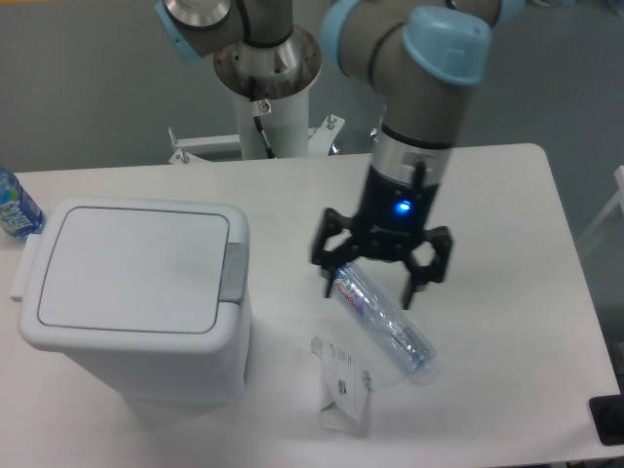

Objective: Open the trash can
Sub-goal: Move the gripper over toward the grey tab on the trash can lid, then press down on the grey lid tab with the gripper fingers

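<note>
The trash can (136,302) is a large white boxy bin at the left of the table. Its flat lid (132,268) lies shut, and the grey push-button tab (234,270) sits on its right edge. My gripper (375,276) hangs open at mid-table, right of the bin and apart from it. Its black fingers (328,255) spread over the upper end of a clear plastic bottle. A blue light glows on the wrist.
A clear plastic bottle (382,320) lies diagonally on the table below the gripper. A crumpled white carton (341,386) lies near the front edge. A blue-labelled bottle (14,207) stands at the far left edge. The arm's base column (268,88) rises at the back.
</note>
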Robot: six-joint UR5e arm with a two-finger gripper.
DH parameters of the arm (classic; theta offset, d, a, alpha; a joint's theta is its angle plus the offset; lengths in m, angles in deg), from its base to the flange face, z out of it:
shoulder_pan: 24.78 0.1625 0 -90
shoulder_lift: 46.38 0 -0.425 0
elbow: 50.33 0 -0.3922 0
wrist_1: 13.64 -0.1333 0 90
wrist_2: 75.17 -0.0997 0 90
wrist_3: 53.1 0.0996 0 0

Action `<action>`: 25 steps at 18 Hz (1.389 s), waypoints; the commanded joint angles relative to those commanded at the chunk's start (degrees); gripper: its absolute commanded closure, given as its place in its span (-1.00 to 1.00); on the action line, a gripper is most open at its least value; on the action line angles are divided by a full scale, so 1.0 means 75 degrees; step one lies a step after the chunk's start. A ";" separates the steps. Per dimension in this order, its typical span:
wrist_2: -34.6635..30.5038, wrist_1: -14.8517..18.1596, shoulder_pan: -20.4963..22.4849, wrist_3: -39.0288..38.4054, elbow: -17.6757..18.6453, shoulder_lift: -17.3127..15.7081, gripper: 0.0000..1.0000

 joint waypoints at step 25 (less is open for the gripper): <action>-0.0011 -0.1090 -0.0165 -0.0211 0.1208 -0.0517 -1.00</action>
